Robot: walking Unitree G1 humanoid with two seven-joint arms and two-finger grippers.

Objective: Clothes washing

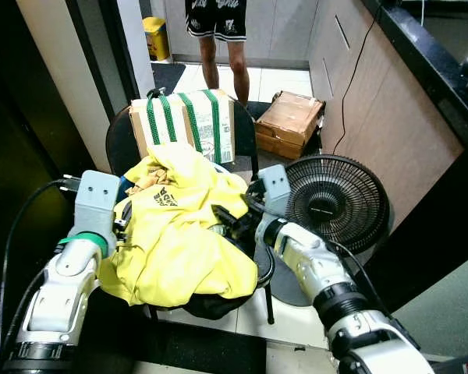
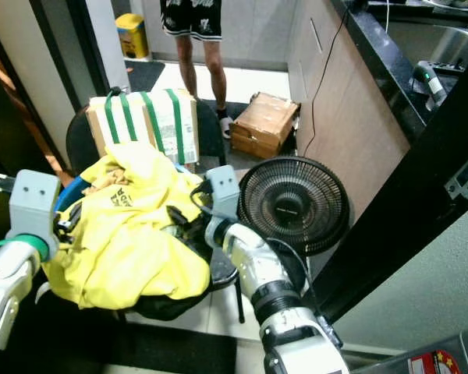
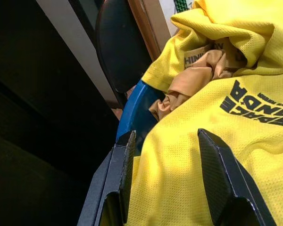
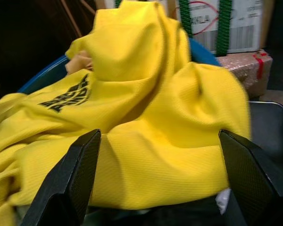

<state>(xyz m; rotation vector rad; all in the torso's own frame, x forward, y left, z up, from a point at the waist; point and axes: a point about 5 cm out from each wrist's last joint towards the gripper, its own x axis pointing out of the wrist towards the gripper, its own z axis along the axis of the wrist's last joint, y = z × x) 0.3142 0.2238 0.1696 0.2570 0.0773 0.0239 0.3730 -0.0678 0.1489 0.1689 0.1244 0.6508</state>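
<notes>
A pile of yellow clothes (image 1: pixel 175 234) with black lettering and a tan garment (image 3: pixel 193 80) fills a blue basket (image 3: pixel 134 113) on a black chair (image 1: pixel 125 140). My left gripper (image 3: pixel 167 181) is open at the pile's left side, its fingers (image 3: pixel 120 174) straddling a fold of yellow cloth by the basket rim. On the pile's right edge my right gripper (image 1: pixel 226 218) is open wide, with yellow cloth (image 4: pixel 160 155) bulging between its fingers (image 4: pixel 80 174). A dark garment (image 1: pixel 210 304) hangs under the pile.
A cardboard box with green straps (image 1: pixel 189 121) leans on the chair back. A black fan (image 1: pixel 335 202) stands right beside my right arm. A brown cardboard box lies on the tiled floor; a person's legs (image 1: pixel 222 58) stand beyond. A counter (image 1: pixel 421 70) runs along the right.
</notes>
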